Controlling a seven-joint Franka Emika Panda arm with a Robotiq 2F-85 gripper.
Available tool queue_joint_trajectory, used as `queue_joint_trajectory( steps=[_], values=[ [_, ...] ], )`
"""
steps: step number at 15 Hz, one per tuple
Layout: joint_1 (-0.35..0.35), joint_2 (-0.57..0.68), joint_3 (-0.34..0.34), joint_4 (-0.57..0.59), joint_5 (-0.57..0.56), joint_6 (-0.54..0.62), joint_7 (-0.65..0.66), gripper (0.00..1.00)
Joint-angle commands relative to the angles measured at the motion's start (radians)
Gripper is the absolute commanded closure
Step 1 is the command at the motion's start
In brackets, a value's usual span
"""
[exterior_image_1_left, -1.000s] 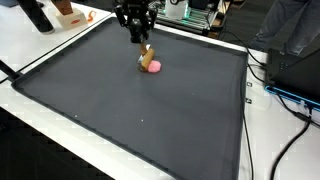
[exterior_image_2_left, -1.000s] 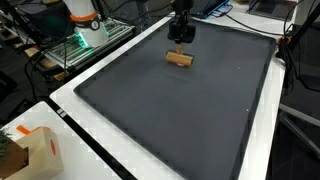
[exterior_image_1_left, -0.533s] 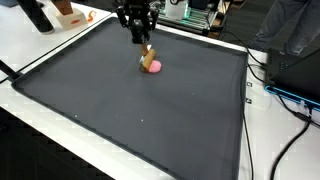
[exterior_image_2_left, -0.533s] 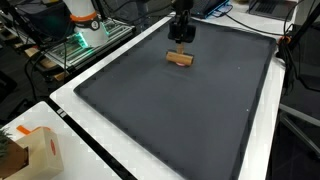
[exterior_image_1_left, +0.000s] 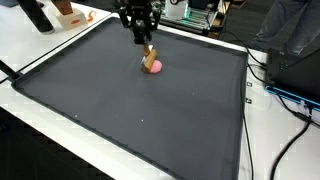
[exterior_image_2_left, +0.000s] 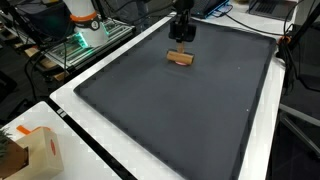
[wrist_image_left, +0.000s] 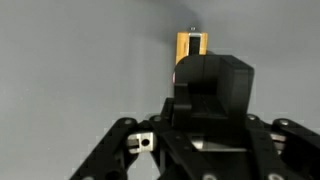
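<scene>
I've got the gripper (exterior_image_1_left: 139, 37) hanging over the far end of the black mat (exterior_image_1_left: 120, 120). I can't tell the jaw opening: the fingertips are lost against the dark body in both exterior views and hidden behind the housing in the wrist view. The wooden block (exterior_image_1_left: 149, 55) hangs just below the gripper, a touch off-centre toward the mat's middle, and held by it as far as I can see. A pink piece (exterior_image_1_left: 154, 67) touches the block's end farthest from the gripper, and both exterior views show it. Key relation: in the wrist view the wooden block (wrist_image_left: 192, 44) runs lengthwise straight ahead of the gripper. I judge that to be across the closing line, so its short width faces the jaws. In an exterior view the wooden block (exterior_image_2_left: 180, 58) hangs from the gripper above the mat.
</scene>
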Motion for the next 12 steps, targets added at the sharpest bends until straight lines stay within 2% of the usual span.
queue_joint_trajectory(
  steps=[1, 12],
  values=[
    [0.017, 0.038, 0.02, -0.032, 0.046, 0.031, 0.01, 0.76],
    [0.02, 0.053, 0.039, -0.029, 0.102, 0.016, -0.004, 0.76]
  ],
)
